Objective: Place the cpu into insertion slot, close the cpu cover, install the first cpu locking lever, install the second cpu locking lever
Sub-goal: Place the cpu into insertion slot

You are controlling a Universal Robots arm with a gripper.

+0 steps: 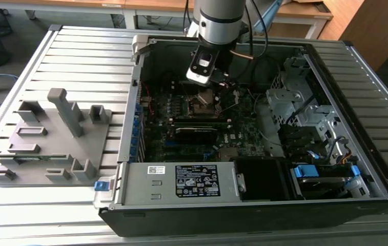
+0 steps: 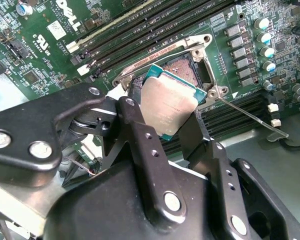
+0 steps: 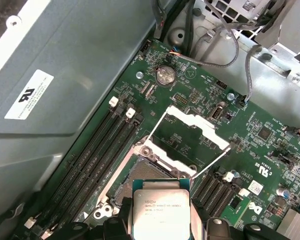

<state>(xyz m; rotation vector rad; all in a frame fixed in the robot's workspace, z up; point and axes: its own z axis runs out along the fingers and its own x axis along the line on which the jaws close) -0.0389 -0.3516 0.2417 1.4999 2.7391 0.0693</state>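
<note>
My gripper (image 2: 167, 114) is shut on the cpu (image 2: 169, 106), a flat square chip with a dull silver top, gripped by two opposite edges. The chip hangs tilted just above the insertion slot (image 2: 184, 70), whose pin field shows inside its metal rim on the green board. In the first wrist view the cpu (image 3: 161, 212) sits between the fingers of my gripper (image 3: 161, 226), right beside the insertion slot (image 3: 134, 172). The cpu cover (image 3: 195, 121), a silver frame, stands flipped open beyond the socket. In the exterior view my gripper (image 1: 206, 95) hovers over the motherboard's middle.
A thin wire locking lever (image 2: 250, 117) sticks out raised beside the socket; the same kind of lever (image 3: 212, 162) shows in the first wrist view. Long memory slots (image 3: 97, 155) run alongside. The open case wall (image 1: 130, 102), drive cages (image 1: 296, 102) and a grey fixture plate (image 1: 50, 138) surround the work area.
</note>
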